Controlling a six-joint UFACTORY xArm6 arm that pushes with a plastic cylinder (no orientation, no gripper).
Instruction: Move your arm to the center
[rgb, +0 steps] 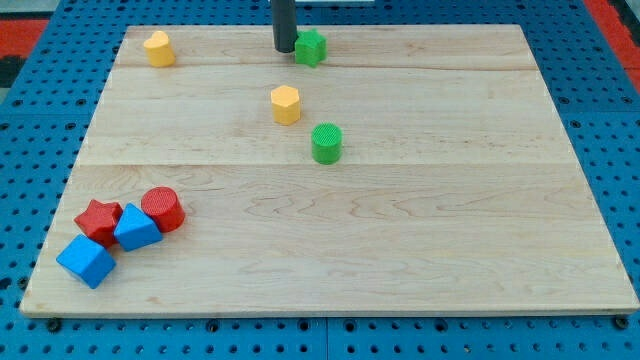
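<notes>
My tip (284, 49) is at the view's top, just left of a green star-shaped block (311, 47) and touching or nearly touching it. A yellow hexagonal block (286, 104) lies below the tip. A green cylinder (326, 143) lies below and right of that. A yellow block (158, 48) sits at the top left of the wooden board (450, 220). At the bottom left is a cluster: a red star-shaped block (98, 221), a red cylinder (162, 209), a blue block (136, 228) and a blue cube (86, 261).
The board rests on a blue perforated table (610, 120). A red patch (30, 30) shows at the top left corner beyond the table.
</notes>
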